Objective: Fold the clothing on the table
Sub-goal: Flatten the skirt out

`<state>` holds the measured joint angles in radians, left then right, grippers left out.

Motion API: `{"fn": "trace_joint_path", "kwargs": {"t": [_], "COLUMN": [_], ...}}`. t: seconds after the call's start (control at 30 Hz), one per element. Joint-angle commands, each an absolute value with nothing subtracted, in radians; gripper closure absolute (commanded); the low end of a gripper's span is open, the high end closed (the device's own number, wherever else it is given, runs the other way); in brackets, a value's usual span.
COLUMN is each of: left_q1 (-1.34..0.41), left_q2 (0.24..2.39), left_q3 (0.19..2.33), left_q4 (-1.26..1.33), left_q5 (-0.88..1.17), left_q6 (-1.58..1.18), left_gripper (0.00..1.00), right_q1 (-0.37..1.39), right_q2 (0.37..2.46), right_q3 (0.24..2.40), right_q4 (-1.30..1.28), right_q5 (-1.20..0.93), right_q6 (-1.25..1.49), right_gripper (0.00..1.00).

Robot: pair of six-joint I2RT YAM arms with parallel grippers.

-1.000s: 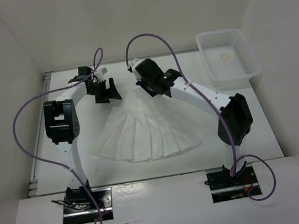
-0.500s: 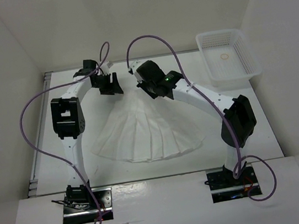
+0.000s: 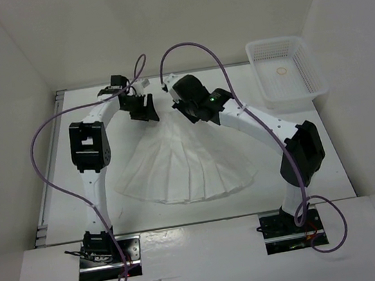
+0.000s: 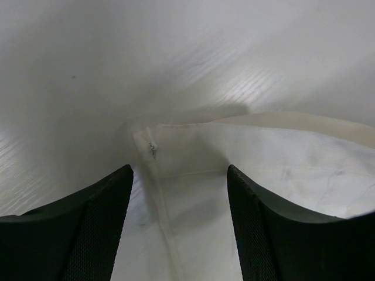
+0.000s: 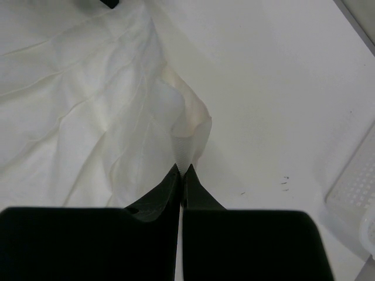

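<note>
White walls enclose the table [image 3: 204, 209] where the pleated skirt [image 3: 184, 165] lies fanned flat, hem toward the arm bases, waistband at the far side. At one waistband corner the right gripper [image 5: 181, 171] is pinched tight, tenting the cloth. The left gripper [image 4: 179, 175] stands parted astride the other corner, apparently lining up a matching hold for folding. A perforated basket [image 3: 286, 74] sits apart, far right.

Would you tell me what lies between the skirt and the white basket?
In the right wrist view, only bare table with a few tiny specks separates the skirt from the basket.
</note>
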<state>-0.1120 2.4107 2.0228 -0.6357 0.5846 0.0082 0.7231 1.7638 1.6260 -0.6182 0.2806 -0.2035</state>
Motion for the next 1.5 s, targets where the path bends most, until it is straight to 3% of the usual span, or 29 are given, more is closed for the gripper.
{"fn": "trace_joint_path", "kwargs": {"t": [0.0, 0.13, 0.23, 0.3, 0.33, 0.43, 0.47, 0.63, 0.9, 1.0, 1.23, 1.47], "left_q1": [-0.123, -0.132, -0.141, -0.141, -0.141, -0.141, -0.141, -0.129, -0.097, -0.097, -0.132, -0.132], "left_q2": [2.453, 2.462, 2.471, 2.480, 2.480, 2.480, 2.467, 2.349, 1.890, 1.717, 1.358, 1.146], "left_q3": [2.043, 2.043, 2.034, 2.034, 2.034, 2.013, 2.013, 1.967, 1.772, 1.679, 1.528, 1.424], "left_q4": [-0.676, -0.686, -0.686, -0.686, -0.677, -0.654, -0.644, -0.617, -0.572, -0.549, -0.540, -0.594], "left_q5": [0.659, 0.670, 0.670, 0.670, 0.670, 0.670, 0.670, 0.646, 0.574, 0.540, 0.520, 0.627], "left_q6": [0.078, 0.089, 0.100, 0.100, 0.100, 0.091, 0.091, 0.080, 0.038, 0.019, -0.014, 0.080], "left_gripper": [0.27, 0.31, 0.42, 0.56, 0.72, 0.97, 1.00, 1.00, 1.00, 1.00, 1.00, 1.00], "right_q1": [0.735, 0.735, 0.735, 0.735, 0.735, 0.735, 0.735, 0.735, 0.709, 0.626, 0.607, 0.607], "right_q2": [1.700, 1.700, 1.690, 1.690, 1.690, 1.690, 1.690, 1.649, 1.516, 1.477, 1.303, 1.169], "right_q3": [1.612, 1.612, 1.612, 1.603, 1.603, 1.592, 1.592, 1.592, 1.577, 1.577, 1.520, 1.425], "right_q4": [-0.575, -0.575, -0.566, -0.566, -0.566, -0.566, -0.566, -0.566, -0.551, -0.592, -0.603, -0.673], "right_q5": [0.287, 0.287, 0.287, 0.287, 0.278, 0.278, 0.278, 0.310, 0.419, 0.292, 0.324, 0.180], "right_q6": [-0.201, -0.201, -0.192, -0.192, -0.192, -0.192, -0.192, -0.192, -0.239, -0.202, -0.196, -0.244], "right_gripper": [1.00, 1.00, 1.00, 1.00, 1.00, 1.00, 1.00, 1.00, 1.00, 1.00, 1.00, 1.00]}}
